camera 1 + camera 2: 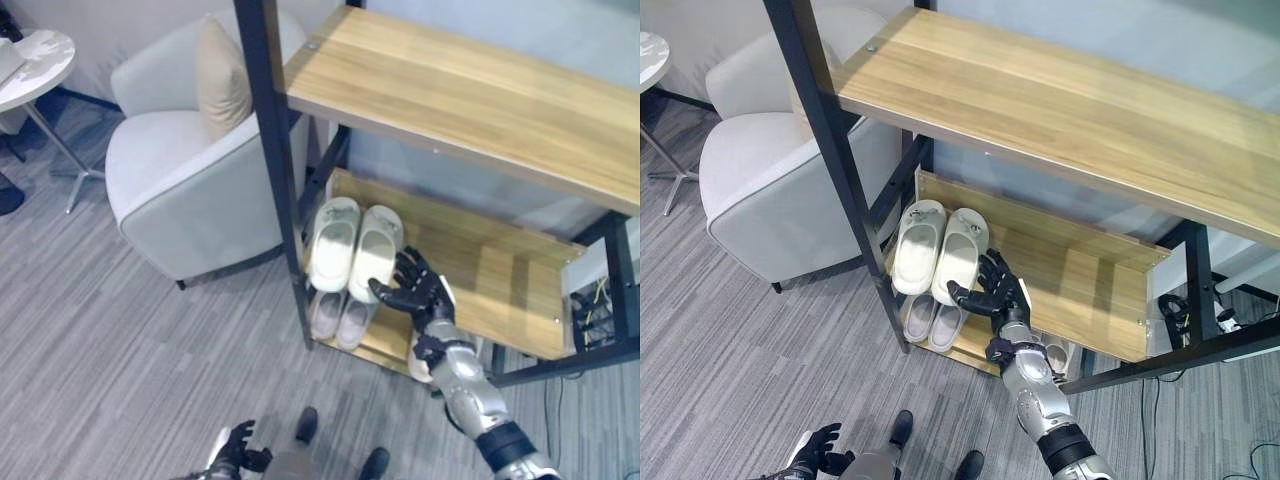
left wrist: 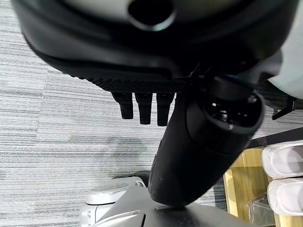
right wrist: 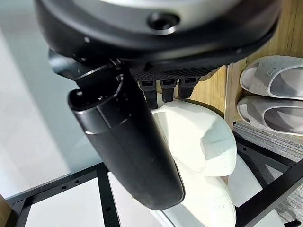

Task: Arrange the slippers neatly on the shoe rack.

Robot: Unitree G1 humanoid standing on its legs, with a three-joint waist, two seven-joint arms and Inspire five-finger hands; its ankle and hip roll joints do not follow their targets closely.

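Shoe rack: the shoe rack [image 1: 455, 90] has black posts and wooden shelves; everything below is placed from it.
White slippers: a pair of white slippers [image 1: 352, 246] lies side by side on the middle shelf, at the end nearest the armchair [image 1: 190, 190], with the heels at the front edge.
Grey slippers: a pair of grey slippers [image 1: 338, 317] lies on the bottom shelf, right under the white pair.
Right hand: the right hand [image 1: 415, 292] is at the front edge of the middle shelf, just beside the white slipper that is further from the armchair. The thumb reaches toward that slipper's heel. I cannot tell if it is touching or just next to it.
Right hand fingers: they are spread wide and mostly straight in the right wrist view [image 3: 163, 90]; they are not wrapped around anything.
Left hand: the left hand [image 1: 238, 447] hangs low over the grey carpet [image 1: 110, 360], well away from the rack. Its fingers [image 2: 143, 107] are bent in a loose way and hold nothing.
Step now: I think the white pair is already on the shelf and the hand is beside it for a last nudge to line it up.
Next move: if the heels need to be more even, the hand should give a soft, straight push with flat fingers. A hard push could twist the slipper or bump its partner.
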